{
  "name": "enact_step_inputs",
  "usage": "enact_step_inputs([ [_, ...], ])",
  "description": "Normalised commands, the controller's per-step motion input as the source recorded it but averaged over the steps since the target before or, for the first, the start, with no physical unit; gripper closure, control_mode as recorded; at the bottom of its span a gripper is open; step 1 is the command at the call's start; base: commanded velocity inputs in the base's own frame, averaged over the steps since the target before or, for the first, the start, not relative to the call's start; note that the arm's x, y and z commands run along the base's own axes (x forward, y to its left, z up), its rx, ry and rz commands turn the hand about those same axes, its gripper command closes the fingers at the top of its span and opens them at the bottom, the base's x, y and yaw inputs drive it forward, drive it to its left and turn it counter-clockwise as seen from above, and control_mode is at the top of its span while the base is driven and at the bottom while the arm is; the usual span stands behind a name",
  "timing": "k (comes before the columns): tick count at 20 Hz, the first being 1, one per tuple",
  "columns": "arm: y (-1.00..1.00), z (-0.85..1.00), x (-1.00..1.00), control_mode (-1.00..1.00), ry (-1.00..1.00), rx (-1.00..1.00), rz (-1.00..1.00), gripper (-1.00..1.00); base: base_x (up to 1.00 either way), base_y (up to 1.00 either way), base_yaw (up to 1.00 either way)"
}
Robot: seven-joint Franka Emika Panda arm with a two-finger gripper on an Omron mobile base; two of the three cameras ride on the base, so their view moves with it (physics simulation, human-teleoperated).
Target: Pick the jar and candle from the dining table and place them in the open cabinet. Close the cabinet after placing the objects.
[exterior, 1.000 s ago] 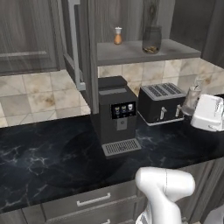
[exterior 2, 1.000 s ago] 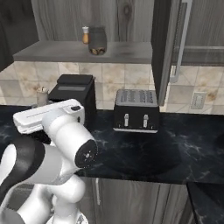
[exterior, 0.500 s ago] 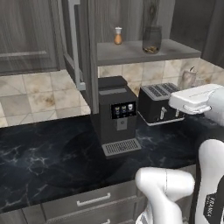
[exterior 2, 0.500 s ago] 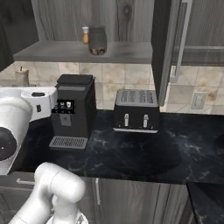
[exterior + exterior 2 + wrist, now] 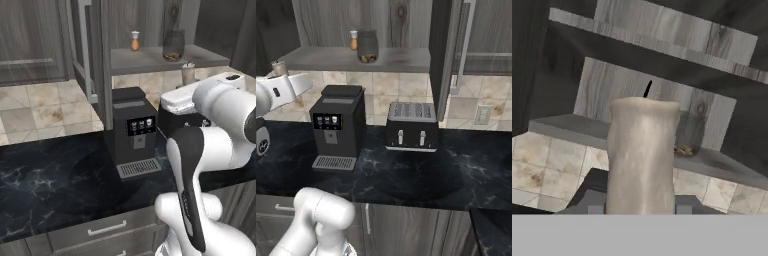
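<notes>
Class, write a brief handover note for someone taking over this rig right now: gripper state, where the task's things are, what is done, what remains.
Gripper: shut on the candle, held upright, facing the cabinet.
Jar: already on the cabinet shelf, beside a small orange item.
Cabinet door: open.
Done: jar placed, candle picked up.
Left: set the candle on the shelf, release, close the door.

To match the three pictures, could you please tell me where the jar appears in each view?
Left base view: jar on the cabinet shelf, upper right.
Right base view: jar on the shelf, upper left, beside the small orange item.
Hand view: jar behind the candle.
Shared landmark: the shelf.
</notes>
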Motion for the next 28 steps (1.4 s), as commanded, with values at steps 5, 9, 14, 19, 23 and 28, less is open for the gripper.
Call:
enact_step_inputs([
  [5,-0.16,0.4,0.7,-1.0,0.28,-0.16,-0.12,1.0,0.0,0.0,0.0],
  [9,0.0,0.45,0.13,-1.0,0.13,0.08,-0.05,1.0,0.0,0.0,0.0],
  [14,0.0,-0.1,0.0,-1.0,-0.04,0.2,-0.09,1.0,0.0,0.0,0.0],
  [19,0.01,-0.31,0.21,-1.0,-0.05,0.12,-0.04,1.0,0.0,0.0,0.0],
  [23,0.0,-0.3,0.53,-1.0,-0.15,0.12,0.01,1.0,0.0,0.0,0.0],
  [28,0.0,-0.02,0.65,-1.0,-0.02,0.0,0.12,1.0,0.0,0.0,0.0],
])
